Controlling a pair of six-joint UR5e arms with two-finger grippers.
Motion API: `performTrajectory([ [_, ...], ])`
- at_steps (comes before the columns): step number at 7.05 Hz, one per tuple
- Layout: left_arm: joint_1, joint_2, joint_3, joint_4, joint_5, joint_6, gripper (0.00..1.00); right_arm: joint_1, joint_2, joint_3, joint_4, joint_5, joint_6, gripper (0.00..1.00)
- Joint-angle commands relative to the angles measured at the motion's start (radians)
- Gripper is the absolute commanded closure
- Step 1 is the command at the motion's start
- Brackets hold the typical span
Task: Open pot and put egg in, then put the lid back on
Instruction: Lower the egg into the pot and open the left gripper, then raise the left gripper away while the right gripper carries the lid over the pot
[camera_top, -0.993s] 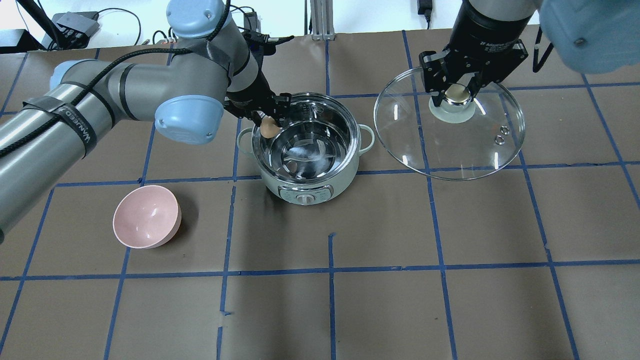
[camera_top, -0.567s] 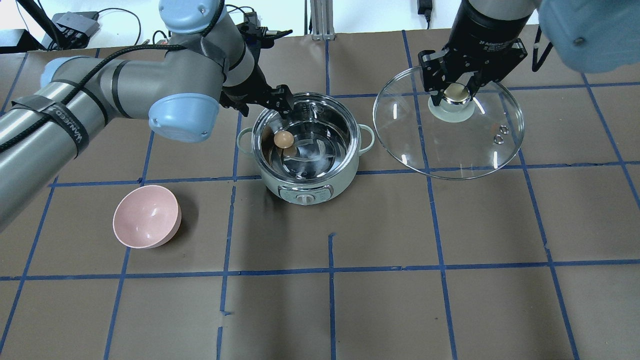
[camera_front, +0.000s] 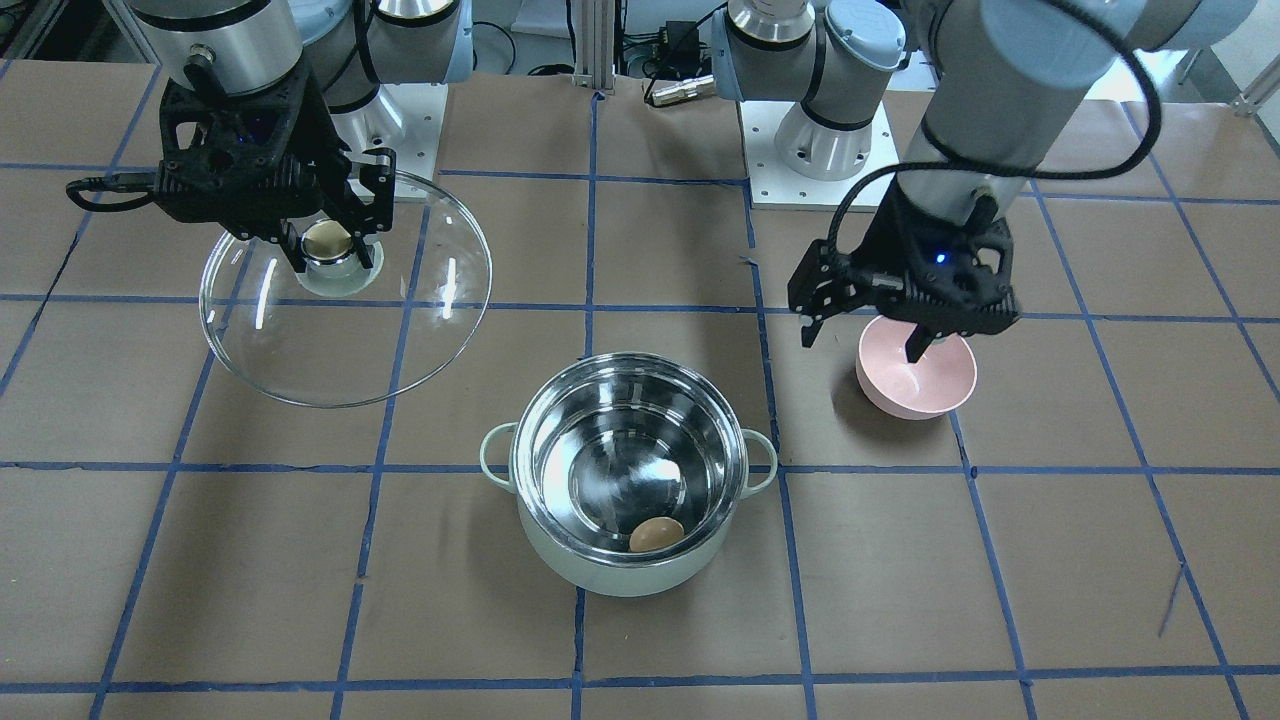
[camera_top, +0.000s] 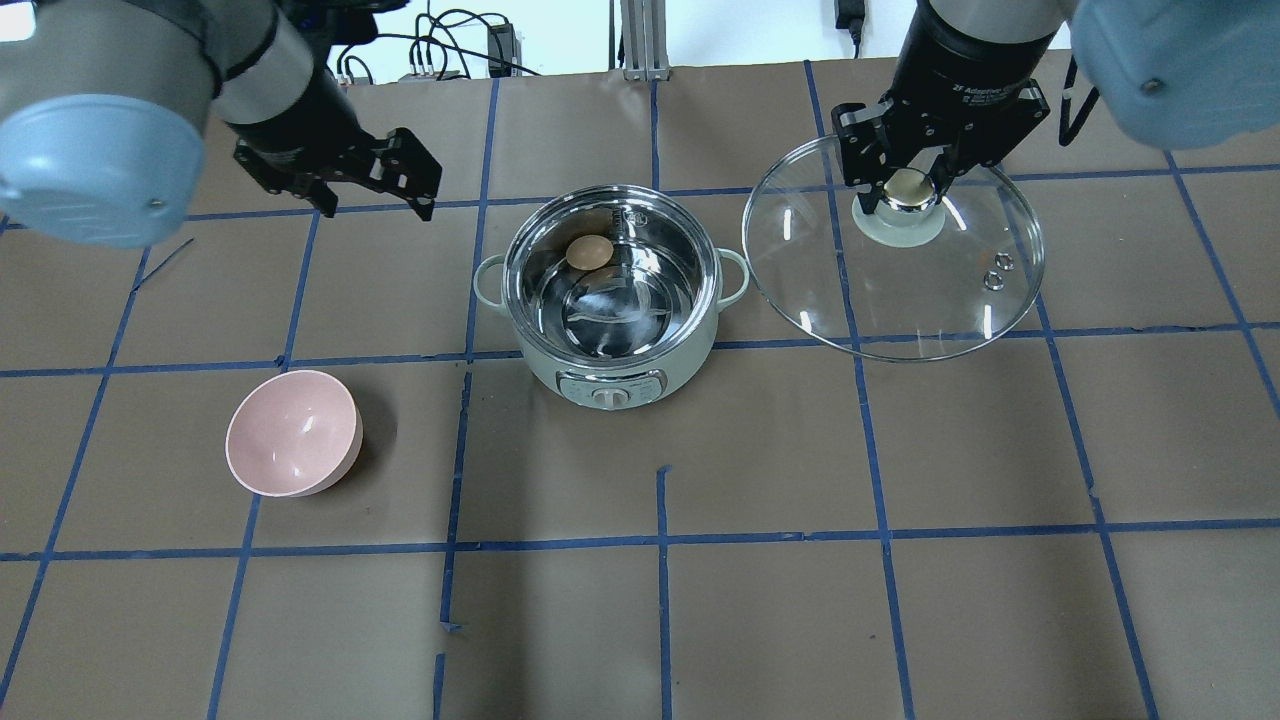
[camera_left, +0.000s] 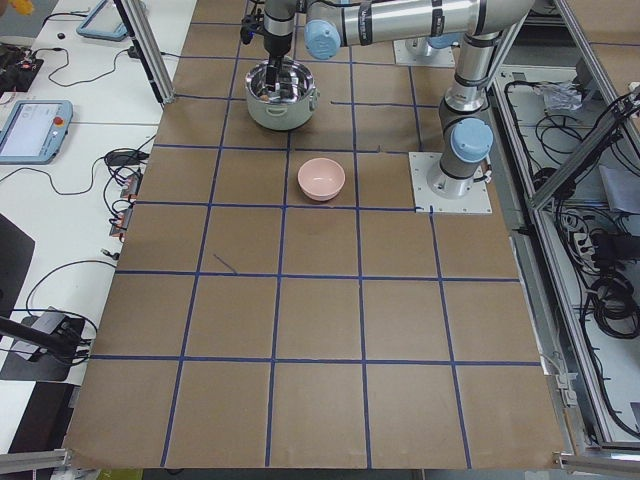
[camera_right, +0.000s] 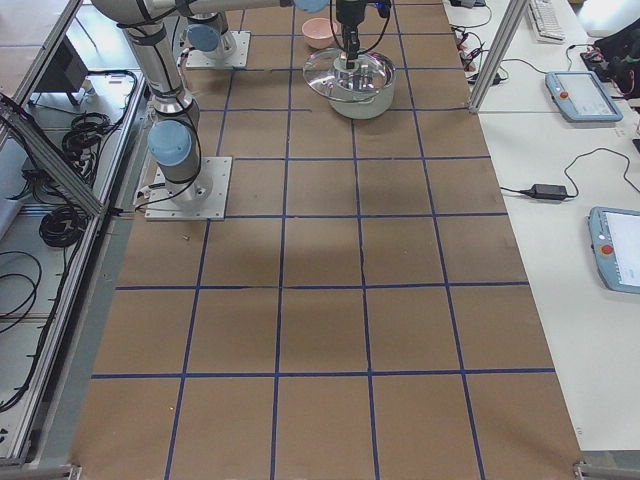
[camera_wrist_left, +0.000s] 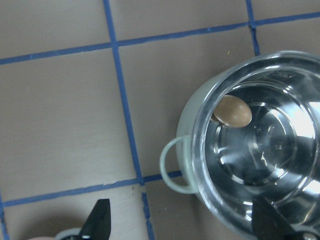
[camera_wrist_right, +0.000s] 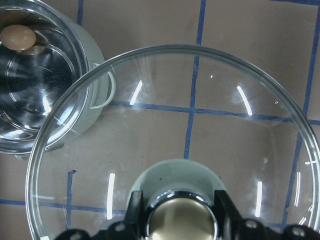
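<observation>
Overhead view, read from the bottom of the frame upward. Lower left: one pink bowl (camera_top: 293, 432) on the table (camera_top: 800, 600); in the front-facing view the left gripper hides part of its rim. Centre: one pot (camera_top: 612, 385), uncovered, with two loop handles (camera_top: 487, 285) in sight; one egg (camera_top: 588, 252) lies inside on the steel floor, against the wall at the pot's upper edge, with a faint reflection beside it; the left wrist view cuts the pot off at its right edge. Upper left: left gripper (camera_top: 378, 208), fingers spread wide and holding nothing, left of the pot and not over it; its arm runs out of the frame. Upper right: right gripper (camera_top: 907, 190), fingers clamped on the knob (camera_wrist_right: 182, 220) of the one lid (camera_top: 900, 290) and partly hiding it; the lid is tilted, just right of the pot and not over its opening; two small steel fittings (camera_top: 1000, 272) show in the glass; whether the lid's lower rim touches the table cannot be told; the right wrist view cuts the lid off at bottom and right. In both side views the grippers are too small to judge.
</observation>
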Motion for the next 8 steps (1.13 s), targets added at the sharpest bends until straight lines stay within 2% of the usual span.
performTrajectory([
  [1, 0.012, 0.117, 0.015, -0.198, 0.068, 0.008, 0.0, 0.019, 0.006, -0.005, -0.002, 0.0, 0.022, 0.89],
  [2, 0.01, 0.125, 0.019, -0.211, 0.063, -0.005, 0.0, 0.064, 0.04, -0.02, -0.052, -0.002, 0.063, 0.89],
  [3, 0.01, 0.122, 0.022, -0.228, 0.065, -0.007, 0.0, 0.154, 0.139, -0.081, -0.136, -0.006, 0.094, 0.89],
  [4, 0.012, 0.115, 0.024, -0.231, 0.062, -0.008, 0.0, 0.242, 0.258, -0.205, -0.134, -0.037, 0.145, 0.89],
  [5, 0.023, 0.111, 0.025, -0.231, 0.031, -0.01, 0.0, 0.3, 0.344, -0.276, -0.142, -0.044, 0.156, 0.89],
  [6, 0.027, 0.107, 0.05, -0.233, 0.017, -0.008, 0.0, 0.345, 0.38, -0.276, -0.186, -0.043, 0.173, 0.88],
  [8, 0.049, 0.093, 0.102, -0.257, 0.028, 0.008, 0.0, 0.352, 0.414, -0.276, -0.183, -0.034, 0.078, 0.88],
])
